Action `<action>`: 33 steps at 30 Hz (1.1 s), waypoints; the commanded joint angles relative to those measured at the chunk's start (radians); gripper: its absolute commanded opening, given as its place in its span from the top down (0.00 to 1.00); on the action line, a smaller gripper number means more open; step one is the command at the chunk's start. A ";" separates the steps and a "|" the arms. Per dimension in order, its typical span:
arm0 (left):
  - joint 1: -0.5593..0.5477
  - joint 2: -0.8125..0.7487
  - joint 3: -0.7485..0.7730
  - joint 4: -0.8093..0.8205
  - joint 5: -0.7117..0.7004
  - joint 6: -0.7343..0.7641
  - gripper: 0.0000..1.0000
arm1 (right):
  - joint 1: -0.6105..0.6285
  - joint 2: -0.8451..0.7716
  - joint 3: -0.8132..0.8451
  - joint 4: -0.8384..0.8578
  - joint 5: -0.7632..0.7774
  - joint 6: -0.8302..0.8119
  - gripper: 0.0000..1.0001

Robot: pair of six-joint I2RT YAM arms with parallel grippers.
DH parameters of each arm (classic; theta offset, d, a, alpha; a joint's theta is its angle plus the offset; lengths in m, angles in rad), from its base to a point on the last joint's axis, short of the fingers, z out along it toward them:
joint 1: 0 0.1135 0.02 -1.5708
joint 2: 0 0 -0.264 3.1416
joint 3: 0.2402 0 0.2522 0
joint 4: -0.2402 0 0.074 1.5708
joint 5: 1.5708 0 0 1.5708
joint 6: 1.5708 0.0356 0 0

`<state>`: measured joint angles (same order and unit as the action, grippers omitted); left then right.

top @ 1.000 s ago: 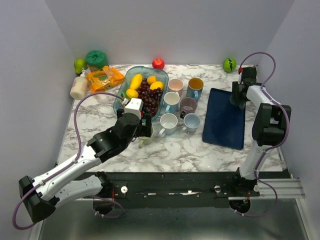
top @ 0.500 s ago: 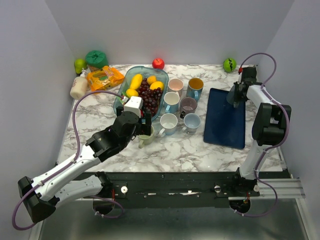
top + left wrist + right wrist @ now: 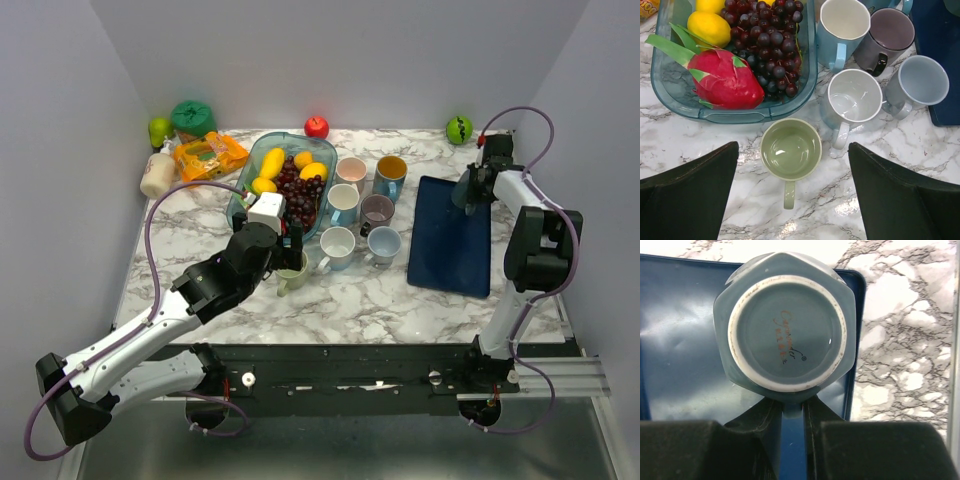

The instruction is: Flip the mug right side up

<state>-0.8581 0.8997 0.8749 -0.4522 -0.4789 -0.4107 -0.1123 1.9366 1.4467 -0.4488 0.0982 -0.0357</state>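
Blue-grey glazed mug (image 3: 785,335) upside down on the dark blue tray (image 3: 680,355), close to the tray's far right corner. Base up, with a pale unglazed foot ring and a small printed mark at its centre. Handle toward the wrist camera, pinched between the two fingers (image 3: 700,450) of the right gripper (image 3: 792,415). Jaws drawn nearly together, one pad against each side of the handle. Contact between mug mouth and tray hidden by the mug body: resting or raised, cannot tell.

Tray flat on the right part of the white marble table (image 3: 400,290).

Left gripper (image 3: 293,255) spread wide, nothing held. Fingers (image 3: 690,195) to either side of a pale green mug (image 3: 790,145), apart from its wall, without contact. Green mug upright, mouth up, empty, handle toward the wrist camera, on the marble just beside the near rim of a clear glass dish (image 3: 810,75).

Dish contents: dark grapes (image 3: 775,50), lemons (image 3: 712,27), one dragon fruit (image 3: 725,80).

Right of the green mug, a cluster of upright mugs. Nearest: a light blue mug with white interior (image 3: 852,102), just beside the green mug. Beyond it: a pale blue mug (image 3: 920,80) and a dark purple-grey mug (image 3: 887,32).
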 commanded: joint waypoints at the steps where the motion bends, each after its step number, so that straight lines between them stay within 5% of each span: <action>1: 0.005 -0.004 0.029 0.024 0.022 0.007 0.01 | 0.000 -0.094 -0.048 0.005 -0.092 0.072 0.99; 15: 0.007 0.042 0.093 0.092 0.175 0.021 0.01 | 0.026 -0.577 -0.219 0.051 -0.427 0.264 0.99; 23: 0.007 0.133 0.196 0.201 0.384 -0.014 0.01 | 0.071 -0.931 -0.365 0.240 -0.690 0.612 0.99; 33: 0.007 0.241 0.355 0.470 0.739 -0.206 0.01 | 0.102 -1.131 -0.405 0.564 -0.798 1.008 0.99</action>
<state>-0.8562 1.1034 1.1522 -0.1558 0.0521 -0.5095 -0.0200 0.8711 1.0286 -0.1570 -0.6174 0.7712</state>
